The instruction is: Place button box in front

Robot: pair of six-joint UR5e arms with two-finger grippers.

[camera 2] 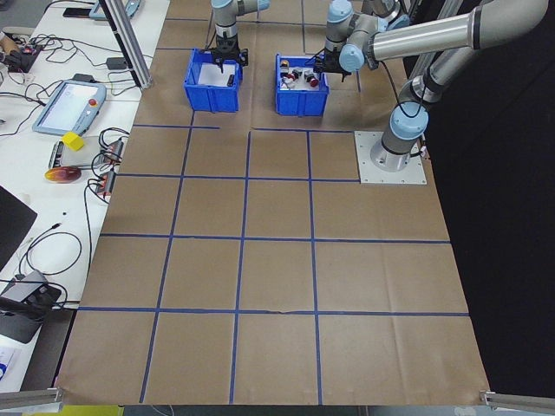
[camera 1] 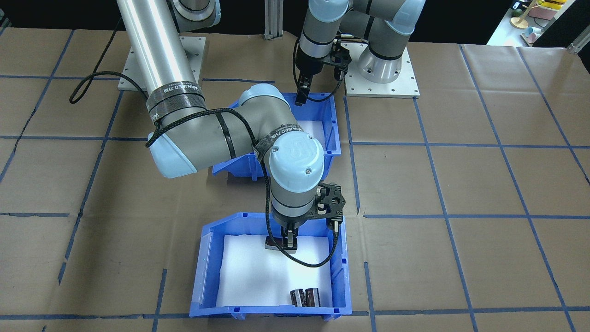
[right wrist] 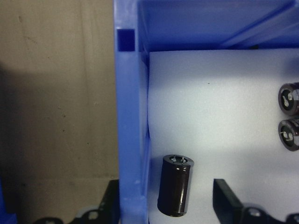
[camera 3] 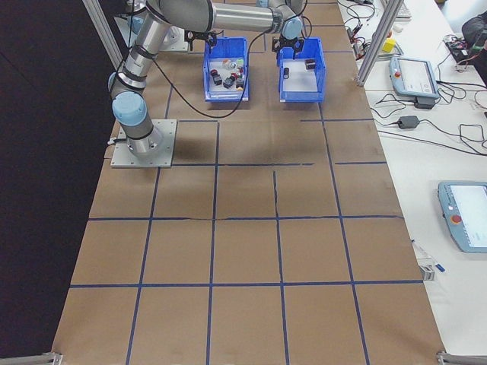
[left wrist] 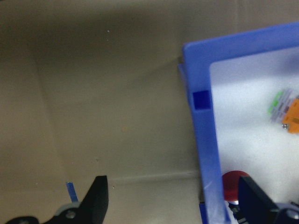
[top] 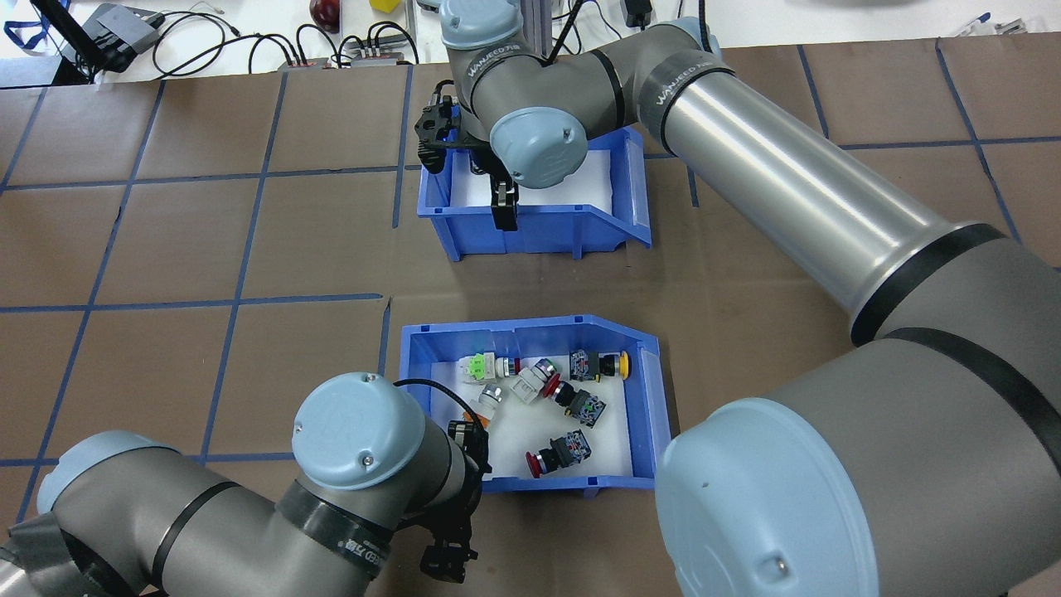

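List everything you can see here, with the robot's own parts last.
Button box: one, blue with a white liner, the bin nearer the robot.
Push buttons: about seven; red, yellow, green, orange and white; loose in the button box.
Second bin: one, blue with a white liner, farther from the robot.
Cylinders: three, dark, in the second bin.
Table cover: brown paper with a blue tape grid.
Side bench: white, with handheld screens and cables.
Left hand: one, black, open, astride the button box's wall.
Right hand: one, black, open, astride the second bin's wall.
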